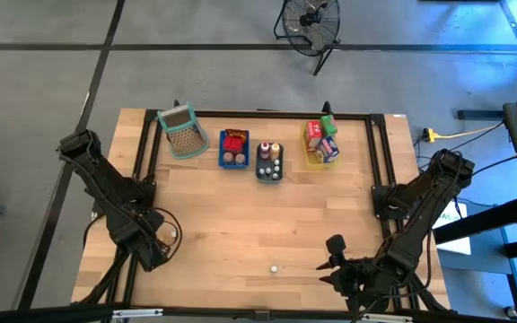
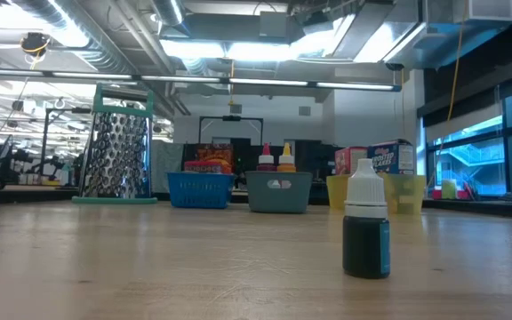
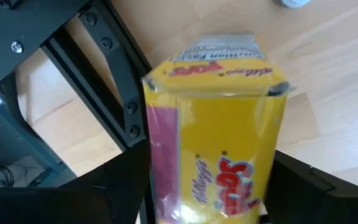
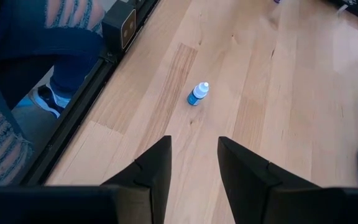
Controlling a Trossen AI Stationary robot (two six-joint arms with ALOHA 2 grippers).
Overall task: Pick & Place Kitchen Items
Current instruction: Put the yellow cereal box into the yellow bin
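A yellow cereal carton (image 3: 216, 124) stands upright near the table's left edge, its top toward the left wrist camera. My left gripper (image 1: 153, 251) points down over it, with a dark finger on each side. The arm hides the carton in the high view. A small blue bottle with a white cap (image 1: 275, 267) stands upright on the wood near the front edge (image 2: 366, 227). My right gripper (image 4: 191, 165) hangs open above the table to the right of the bottle (image 4: 197, 93), with nothing between its fingers. My left gripper has the yellow carton between its two fingers. One finger (image 3: 126, 186) is at the pink side face (image 3: 161, 155) and the other at the opposite side. The fingers come from above, pointing down. The carton stays upright; I cannot tell whether its base is off the table.
At the far edge stand a metal box grater, a blue tray (image 1: 233, 149), a grey tray (image 1: 269, 162) and a yellow tray (image 1: 321, 146), the trays holding groceries. A small white piece (image 1: 170, 234) lies beside the left gripper. A person's legs (image 4: 36, 56) show beyond the table's black frame (image 3: 104, 81).
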